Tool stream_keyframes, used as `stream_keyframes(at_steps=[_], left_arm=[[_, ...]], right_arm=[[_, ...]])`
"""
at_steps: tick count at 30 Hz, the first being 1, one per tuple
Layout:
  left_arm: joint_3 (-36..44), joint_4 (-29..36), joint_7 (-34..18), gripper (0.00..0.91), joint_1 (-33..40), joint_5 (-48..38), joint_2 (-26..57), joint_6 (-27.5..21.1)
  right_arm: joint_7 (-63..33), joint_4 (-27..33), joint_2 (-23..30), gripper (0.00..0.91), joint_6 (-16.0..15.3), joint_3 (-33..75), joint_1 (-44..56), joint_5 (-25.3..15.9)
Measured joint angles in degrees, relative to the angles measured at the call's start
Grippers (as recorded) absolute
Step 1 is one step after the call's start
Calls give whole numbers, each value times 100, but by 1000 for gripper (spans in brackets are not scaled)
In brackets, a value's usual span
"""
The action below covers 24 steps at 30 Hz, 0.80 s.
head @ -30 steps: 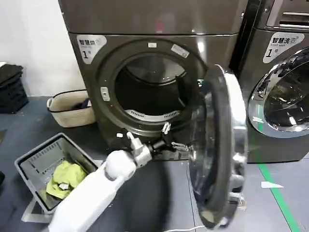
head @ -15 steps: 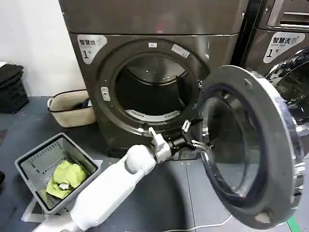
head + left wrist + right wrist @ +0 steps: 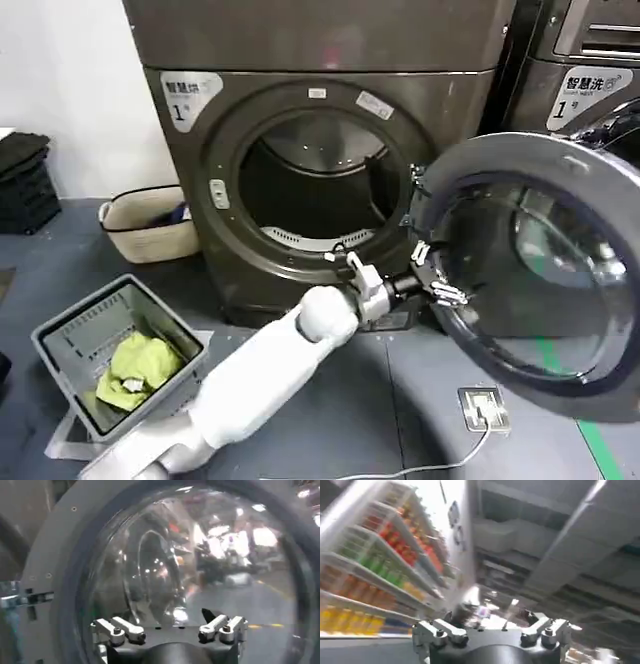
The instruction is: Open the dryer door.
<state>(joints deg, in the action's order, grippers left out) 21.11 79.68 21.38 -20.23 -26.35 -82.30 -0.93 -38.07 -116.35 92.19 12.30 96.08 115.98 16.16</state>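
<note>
1. Right of the drum opening, head view: the dryer door stands swung wide, inner side facing out. The left gripper presses at its inner rim near the hinge; push steadily outward.
2. Left wrist view: jaws spread, holding nothing, glass just ahead; avoid slipping off.
3. Right wrist view: the right gripper points up, jaws apart, empty.

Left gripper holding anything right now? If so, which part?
Nothing held. The left gripper is open, its fingers spread against the inner face of the dryer door, pushing rather than gripping.
</note>
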Motion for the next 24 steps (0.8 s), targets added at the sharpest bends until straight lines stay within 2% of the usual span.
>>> stream_keyframes(at_steps=[7, 24], left_arm=[[73, -356, 0, 907, 207, 21, -323, 16], [71, -648, -10, 907, 332, 22, -565, 30]], right_arm=[[13, 147, 0, 907, -169, 216, -72, 331], [-29, 269, 0, 907, -230, 345, -138, 348]])
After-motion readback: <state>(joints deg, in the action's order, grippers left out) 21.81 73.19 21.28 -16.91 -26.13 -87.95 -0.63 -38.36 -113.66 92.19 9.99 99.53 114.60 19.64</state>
